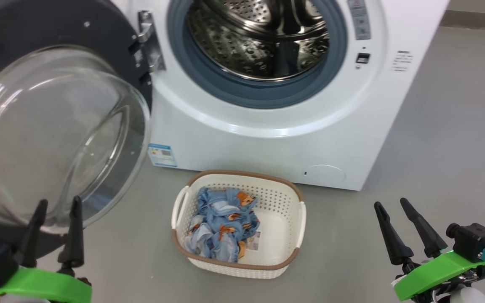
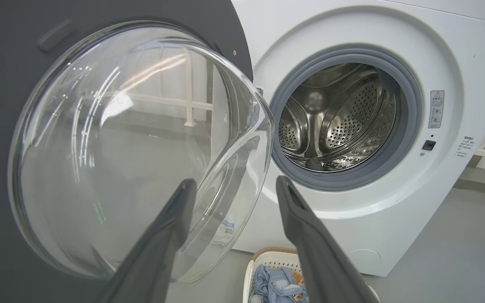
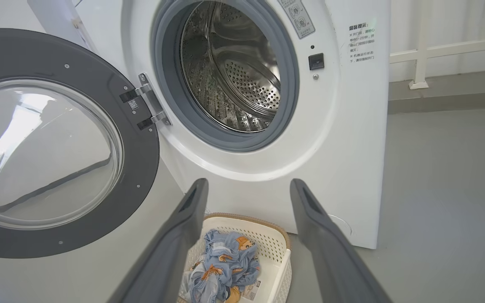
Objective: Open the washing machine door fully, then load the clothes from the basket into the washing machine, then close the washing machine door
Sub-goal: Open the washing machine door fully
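Our left gripper (image 1: pixel 59 201) and right gripper (image 1: pixel 390 203) gape empty; the clothes (image 1: pixel 221 223) lie in the basket (image 1: pixel 282 198) at six o'clock from the drum (image 1: pixel 259 38); reaching there, the left one could knock the open washing machine door (image 1: pixel 57 134) at nine o'clock

The head camera looks down from behind the jaws at the basket (image 1: pixel 282 198) and washing machine (image 1: pixel 267 147). Each wrist camera looks along its own jaws, nearer; all share door (image 1: pixel 57 126) and drum (image 1: pixel 259 42).

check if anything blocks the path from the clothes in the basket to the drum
Nothing visible does. The washing machine door is swung left, off the drum opening, and the clothes lie uncovered in the basket on the floor.
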{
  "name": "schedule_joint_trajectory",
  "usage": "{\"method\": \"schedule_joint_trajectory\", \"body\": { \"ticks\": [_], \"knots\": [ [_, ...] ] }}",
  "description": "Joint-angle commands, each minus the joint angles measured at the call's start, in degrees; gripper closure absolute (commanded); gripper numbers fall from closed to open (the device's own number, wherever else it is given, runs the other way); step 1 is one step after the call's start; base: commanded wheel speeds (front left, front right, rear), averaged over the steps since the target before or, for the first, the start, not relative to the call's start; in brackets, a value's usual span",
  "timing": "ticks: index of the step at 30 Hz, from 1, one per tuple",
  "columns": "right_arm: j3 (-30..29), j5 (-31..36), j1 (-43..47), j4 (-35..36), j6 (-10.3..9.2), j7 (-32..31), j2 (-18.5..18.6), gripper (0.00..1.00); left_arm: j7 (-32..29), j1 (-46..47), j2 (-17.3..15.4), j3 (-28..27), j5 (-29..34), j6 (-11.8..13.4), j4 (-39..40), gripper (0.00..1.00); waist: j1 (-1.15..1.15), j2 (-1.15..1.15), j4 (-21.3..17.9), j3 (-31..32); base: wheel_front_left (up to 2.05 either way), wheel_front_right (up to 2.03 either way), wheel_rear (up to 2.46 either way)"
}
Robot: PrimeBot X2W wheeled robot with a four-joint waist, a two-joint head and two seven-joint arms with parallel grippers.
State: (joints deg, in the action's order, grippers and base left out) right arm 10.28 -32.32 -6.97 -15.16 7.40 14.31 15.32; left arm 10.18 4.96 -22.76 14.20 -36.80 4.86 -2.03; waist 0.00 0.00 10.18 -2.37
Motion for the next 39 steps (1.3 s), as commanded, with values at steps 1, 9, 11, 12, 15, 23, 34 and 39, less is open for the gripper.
{"method": "schedule_joint_trajectory", "body": {
  "ticks": [1, 9, 11, 12, 15, 23, 34, 39],
  "knots": [
    [1.1, 0.1, -0.1, 1.5, 0.09, 0.7, 1.2, 0.00, 0.4, 1.0, -1.2, -2.1, 0.8, 0.4, 1.4, 0.00, 0.00, 0.00, -2.1, 0.6, 0.00, 0.00, 0.00],
    [1.3, 0.2, -0.4, 1.7, 0.09, 0.7, 2.4, 0.00, 2.2, -0.2, 0.7, -0.9, 1.8, 1.1, 1.0, 0.00, 0.00, 0.00, -6.5, 1.1, 0.00, 0.00, 0.00],
    [1.4, 0.3, -0.4, 1.8, 0.09, 0.7, 2.6, 0.00, 2.7, -0.5, 1.2, -0.8, 2.1, 1.3, 0.8, 0.00, 0.00, 0.00, -7.4, 1.3, 0.00, 0.00, 0.00],
    [1.4, 0.3, -0.5, 1.8, 0.09, 0.7, 2.7, 0.00, 3.0, -0.6, 1.4, -0.7, 2.2, 1.3, 0.6, 0.00, 0.00, 0.00, -7.8, 1.3, 0.00, 0.00, 0.00],
    [1.3, 0.5, -0.6, 1.9, 0.09, 0.7, 3.0, 0.00, 3.5, -0.9, 2.0, -0.4, 2.8, 1.1, 0.3, 0.00, 0.00, 0.00, -8.8, 1.4, 0.00, 0.00, 0.00],
    [0.4, 1.2, -0.8, 2.4, 0.09, 0.7, 3.6, 0.00, 4.4, -1.8, 3.5, 0.0, 4.1, 0.3, -0.8, 0.00, 0.00, 0.00, -10.6, 1.5, 0.00, 0.00, 0.00],
    [-1.0, 2.2, -0.5, 2.8, 0.09, 0.7, 4.1, 0.00, 4.8, -2.4, 5.9, -1.7, 6.7, -1.4, -2.8, 0.00, 0.00, 0.00, -11.5, 1.8, 0.00, 0.00, 0.00],
    [-1.6, 2.9, -0.3, 2.8, 0.09, 0.7, 4.2, 0.00, 4.8, -2.8, 7.2, -3.1, 8.3, -2.4, -2.7, 0.00, 0.00, 0.00, -11.5, 2.0, 0.00, 0.00, 0.00]
  ]
}}
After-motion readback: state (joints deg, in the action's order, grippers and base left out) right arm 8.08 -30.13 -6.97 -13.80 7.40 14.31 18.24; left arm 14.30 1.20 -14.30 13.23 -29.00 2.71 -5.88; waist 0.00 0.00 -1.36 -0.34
